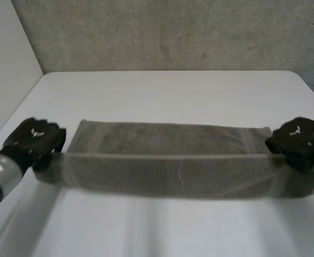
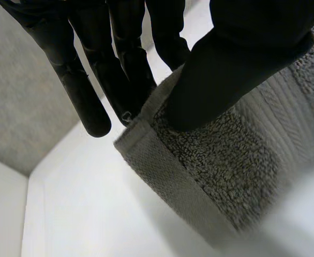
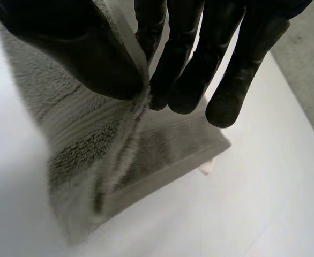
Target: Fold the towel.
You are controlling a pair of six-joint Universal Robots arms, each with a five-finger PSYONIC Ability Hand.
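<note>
Towel [image 1: 167, 166] spans between us: our left hand [image 1: 34, 140] pinches one end, our right hand [image 1: 299, 140] the other, the near edge seemingly raised.

1. A white table [image 1: 167, 91] with rounded far corners stands in even, diffuse light, its smooth top showing a faint sheen.
2. Behind it rises a grey wall [image 1: 173, 32], mottled and rough like bare concrete, running the full width of the table's far edge.
3. On the left, a plain pale wall [image 1: 7, 64] meets the grey one in a corner and runs alongside the table.
</note>
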